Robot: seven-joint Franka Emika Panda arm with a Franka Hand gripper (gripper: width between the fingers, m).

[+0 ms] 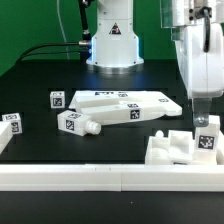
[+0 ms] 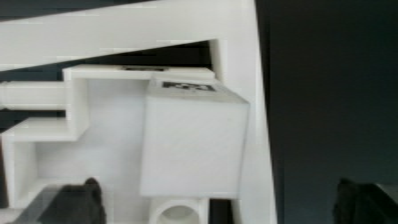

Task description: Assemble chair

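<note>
You see the hand poised over the chair's seat frame at the exterior view's right. Its fingers are spread wide and pinch nothing. In the wrist view a white tagged block stands between them, set inside the frame against its wall, with a gap to each finger. The frame sits on the black counter, just behind the long white rail. Toward the exterior view's left lie the marker board, a tagged pegged bar just in front of it, and a small tagged cube beside the board.
</note>
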